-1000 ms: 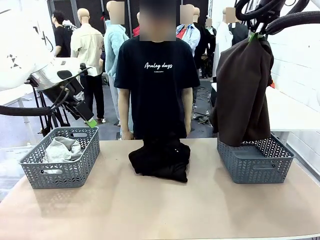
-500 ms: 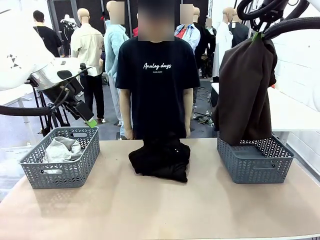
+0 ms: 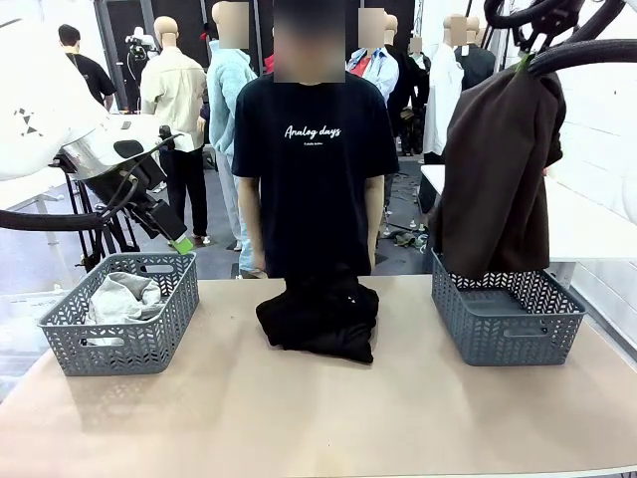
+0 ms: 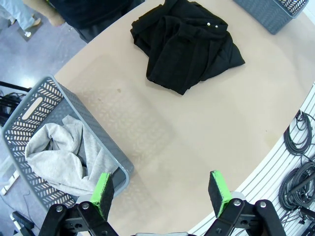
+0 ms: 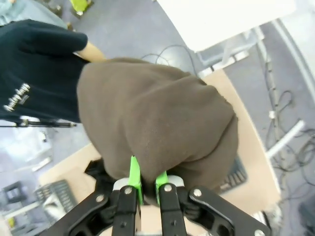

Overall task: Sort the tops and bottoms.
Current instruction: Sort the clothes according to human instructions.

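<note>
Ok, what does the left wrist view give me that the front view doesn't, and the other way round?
Left wrist view adds the floor cables beside the table and the left gripper, open, from above. Front view adds the dark brown garment hanging from the right gripper, shut on it, over the right basket, and the person. Both show the black garment mid-table, the light grey garment in the left basket, and the right basket.
</note>
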Available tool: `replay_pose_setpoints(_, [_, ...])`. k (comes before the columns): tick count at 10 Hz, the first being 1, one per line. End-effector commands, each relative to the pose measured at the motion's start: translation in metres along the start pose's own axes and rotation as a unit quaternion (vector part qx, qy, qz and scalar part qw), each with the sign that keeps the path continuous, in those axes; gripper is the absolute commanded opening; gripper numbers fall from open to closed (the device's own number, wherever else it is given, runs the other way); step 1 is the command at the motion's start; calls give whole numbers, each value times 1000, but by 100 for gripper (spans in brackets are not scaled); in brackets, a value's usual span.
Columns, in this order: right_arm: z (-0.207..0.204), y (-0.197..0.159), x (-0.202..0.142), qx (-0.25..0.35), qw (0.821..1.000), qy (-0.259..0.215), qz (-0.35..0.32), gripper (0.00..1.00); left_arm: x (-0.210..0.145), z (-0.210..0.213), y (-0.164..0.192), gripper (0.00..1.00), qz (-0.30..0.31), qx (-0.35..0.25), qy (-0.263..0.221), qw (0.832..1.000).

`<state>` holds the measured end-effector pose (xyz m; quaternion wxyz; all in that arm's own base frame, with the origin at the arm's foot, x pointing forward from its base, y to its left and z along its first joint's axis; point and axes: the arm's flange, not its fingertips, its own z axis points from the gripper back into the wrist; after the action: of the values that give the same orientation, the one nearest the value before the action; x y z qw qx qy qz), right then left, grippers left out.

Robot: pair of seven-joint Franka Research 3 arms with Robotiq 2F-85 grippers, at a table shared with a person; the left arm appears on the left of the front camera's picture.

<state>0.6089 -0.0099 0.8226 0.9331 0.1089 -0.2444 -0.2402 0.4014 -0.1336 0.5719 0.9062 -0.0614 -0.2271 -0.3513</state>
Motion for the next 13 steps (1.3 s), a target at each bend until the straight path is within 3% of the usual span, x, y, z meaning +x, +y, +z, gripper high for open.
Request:
replay_pose_setpoints(1, [23, 23, 36, 4, 1000, -17, -11, 0, -1, 1, 1, 100, -5, -7, -3, 1000])
replay_pose_setpoints(2, [14, 25, 32, -4, 1000, -2, -7, 0, -1, 1, 1, 100, -5, -7, -3, 1000])
replay_pose_setpoints(7, [-111, 28, -22, -58, 985, 157, 38, 0, -1, 1, 1, 100, -5, -7, -3, 1000])
replay_pose_setpoints(12, [-176, 15, -71, -119, 953, 272, 60, 0, -1, 1, 1, 100, -5, -7, -3, 1000])
replay_pose_setpoints(13, [-184, 14, -73, -136, 951, 274, 49, 0, -1, 1, 1, 100, -5, -7, -3, 1000])
